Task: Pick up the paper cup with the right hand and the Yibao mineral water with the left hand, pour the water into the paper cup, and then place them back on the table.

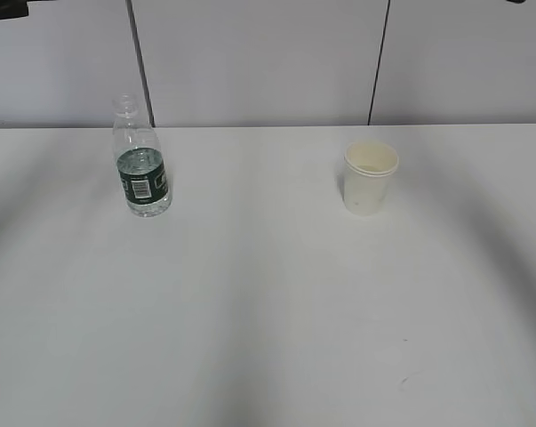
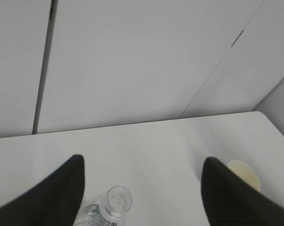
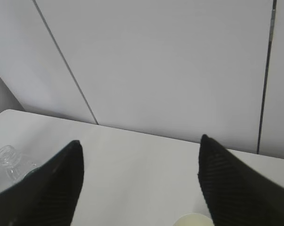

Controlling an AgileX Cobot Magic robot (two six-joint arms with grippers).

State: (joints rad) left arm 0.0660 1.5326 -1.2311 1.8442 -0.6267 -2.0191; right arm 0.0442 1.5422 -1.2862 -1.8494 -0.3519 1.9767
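The paper cup (image 1: 370, 178) stands upright on the white table (image 1: 268, 311), right of centre. The Yibao mineral water (image 1: 141, 169) stands upright at the back left, capless, with its green label facing the camera. In the left wrist view my left gripper (image 2: 143, 159) is open and empty above the table; the bottle's mouth (image 2: 119, 200) lies low between the fingers, near the left one, and the cup (image 2: 245, 172) peeks out beside the right finger. My right gripper (image 3: 140, 140) is open and empty, with the cup's rim (image 3: 193, 220) at the bottom edge by its right finger and the bottle (image 3: 7, 157) far left.
A grey panelled wall (image 1: 268, 62) with dark vertical seams runs behind the table's back edge. Soft shadows of the arms fall across the tabletop on both sides. Only dark scraps of the arms show at the top corners of the exterior view.
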